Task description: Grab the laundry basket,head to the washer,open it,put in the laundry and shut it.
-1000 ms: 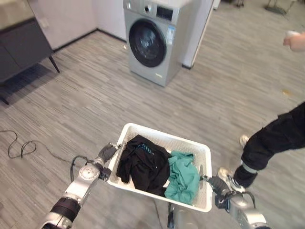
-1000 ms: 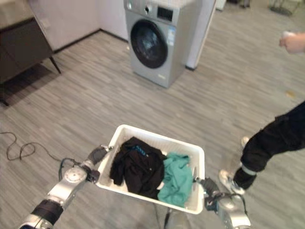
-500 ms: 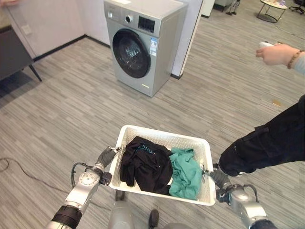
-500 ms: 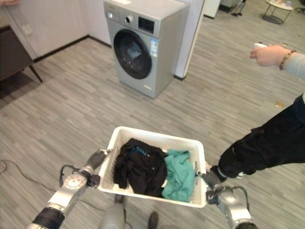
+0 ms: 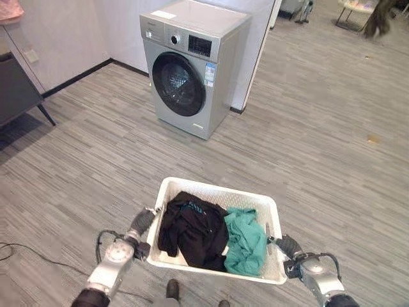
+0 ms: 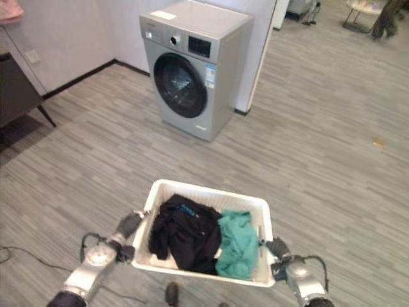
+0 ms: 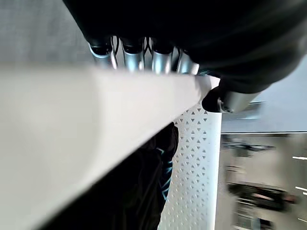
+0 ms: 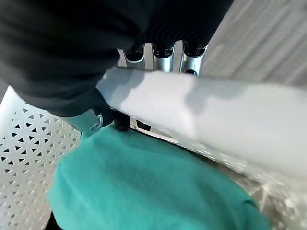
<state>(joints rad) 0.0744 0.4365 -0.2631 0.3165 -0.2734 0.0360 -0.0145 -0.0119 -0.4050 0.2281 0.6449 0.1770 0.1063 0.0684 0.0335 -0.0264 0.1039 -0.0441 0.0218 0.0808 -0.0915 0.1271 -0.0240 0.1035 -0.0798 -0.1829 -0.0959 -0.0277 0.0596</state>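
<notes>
A white laundry basket point(image 5: 217, 189) hangs low in front of me, carried between both hands. A black garment point(image 5: 192, 227) lies in its left half and a teal garment point(image 5: 246, 240) in its right half. My left hand point(image 5: 142, 222) is shut on the left rim point(image 7: 72, 120), fingers point(image 7: 132, 56) curled under it and the thumb over it. My right hand point(image 5: 289, 246) is shut on the right rim point(image 8: 216, 124) beside the teal cloth point(image 8: 144, 187). The silver washer point(image 5: 188, 67) stands ahead by the wall, and its round dark door point(image 5: 179, 83) is closed.
Open grey plank floor lies between the basket and the washer. A dark cabinet point(image 5: 16, 89) stands at the far left. A white wall corner point(image 5: 259, 38) rises just right of the washer. A small scrap point(image 5: 374, 138) lies on the floor to the right, and a blurred dark figure point(image 5: 377, 16) shows far back.
The person whose legs and hand showed close on the right is gone from there. The view has shifted slightly. Both hands still hold the basket.
</notes>
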